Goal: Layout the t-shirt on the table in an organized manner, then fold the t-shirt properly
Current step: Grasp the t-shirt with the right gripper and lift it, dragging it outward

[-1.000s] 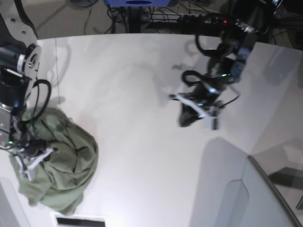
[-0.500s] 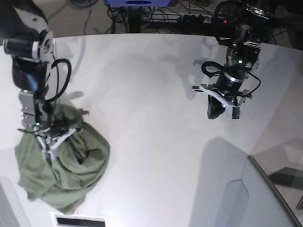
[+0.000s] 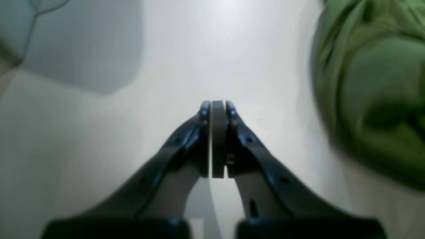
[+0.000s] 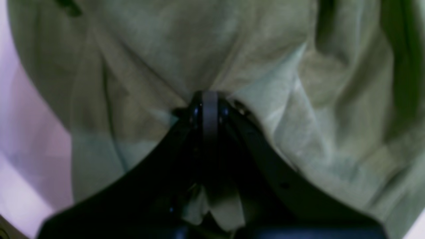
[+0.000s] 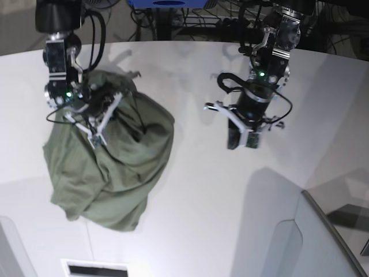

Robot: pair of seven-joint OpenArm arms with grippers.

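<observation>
White and smooth, the surface [image 5: 190,190] fills most of the base view, with cables seen beyond its far edge. Toward the left edge, the t-shirt [image 5: 112,167] is bunched in a crumpled olive heap, its upper part lifted off the surface. A fold of that cloth is pinched in the fully closed right tool [image 4: 209,99]. Nearer the right edge, the left tool [image 3: 214,109] is held above bare surface, its pads pressed together on nothing, well apart from the t-shirt.
</observation>
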